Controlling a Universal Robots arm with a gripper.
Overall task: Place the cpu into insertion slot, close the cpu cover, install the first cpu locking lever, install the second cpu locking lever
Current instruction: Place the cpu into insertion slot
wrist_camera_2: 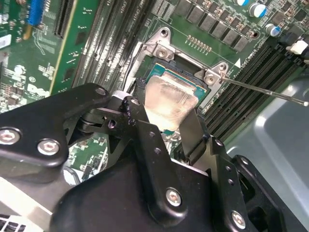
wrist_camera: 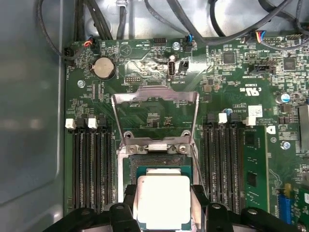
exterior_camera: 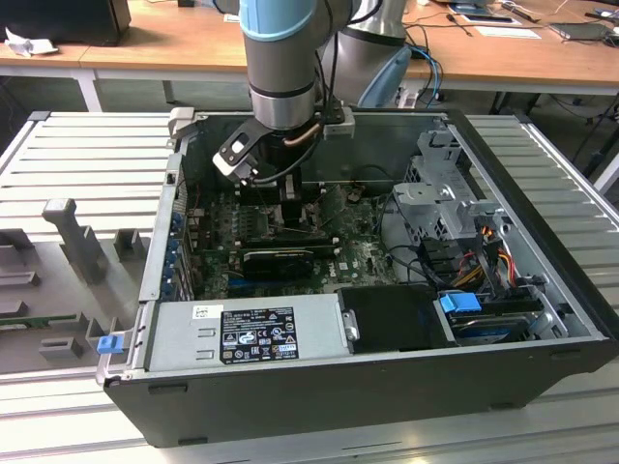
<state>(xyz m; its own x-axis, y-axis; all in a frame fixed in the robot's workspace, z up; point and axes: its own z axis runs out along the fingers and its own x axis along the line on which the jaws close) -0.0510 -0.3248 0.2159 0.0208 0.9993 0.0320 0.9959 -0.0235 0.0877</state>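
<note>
Clamping the cpu by two opposite edges, the claw has its black fingers pressed against the chip's sides, metal top facing up. The chip sits squarely over the insertion slot, with a strip of its green board showing at the far edge. Whether it already rests on the contacts or hangs just above them I cannot tell.

Beyond the slot the cpu cover stands tipped up on its hinge, its open window facing the camera, so it is well clear of the chip. One thin locking lever juts out free beside the socket; neither lever looks latched. Memory slots run along both sides of the socket, and a coin battery lies farther up the board.

In the exterior view the arm reaches straight down into the open computer case, which lies on a ribbed grey surface.

The placement seems nearly done, and doing it well is a matter of care rather than force:
- the chip should be level, its edges parallel to the socket frame;
- any descent should be straight, with no sliding across the contacts;
- the claw should let go only once the chip lies flat, so that it neither tilts nor lifts.
</note>
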